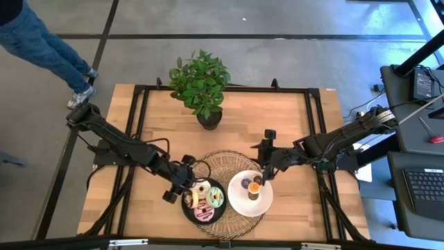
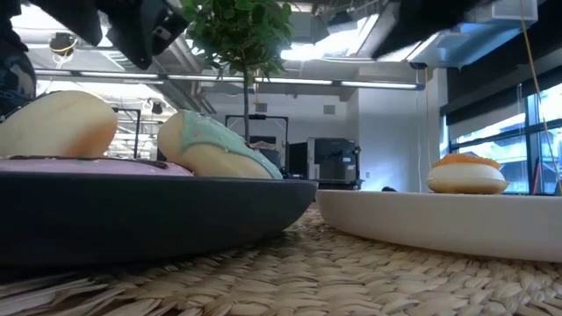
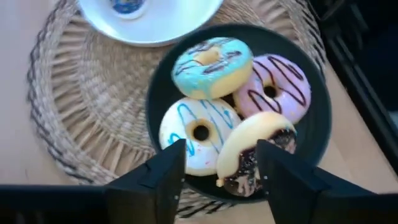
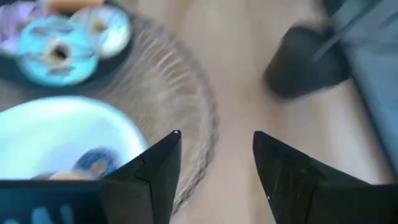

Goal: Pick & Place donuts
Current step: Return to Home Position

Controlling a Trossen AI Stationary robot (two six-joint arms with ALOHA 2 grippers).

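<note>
Four larger donuts crowd a black plate [image 1: 187,206]: mint-green [image 3: 211,59], pink [image 3: 280,90], cream-white [image 3: 199,130], and a sprinkled chocolate one [image 3: 252,152] that leans tilted on its neighbours. Four minis sit on the white plate [image 1: 236,203]: purple [image 1: 244,183], orange [image 1: 254,187], two brown [image 1: 252,197]. My left gripper [image 3: 221,165] is open over the black plate's left side, a finger on either side of the chocolate donut, apart from it. My right gripper [image 4: 216,146] is open beyond the white plate's far edge, over the mat.
Both plates rest on a round woven mat [image 1: 225,161] at the table's near middle. A potted plant [image 1: 201,87] stands at the far middle. The table's left and right parts are bare wood. A person's legs [image 1: 48,48] show beyond the far left corner.
</note>
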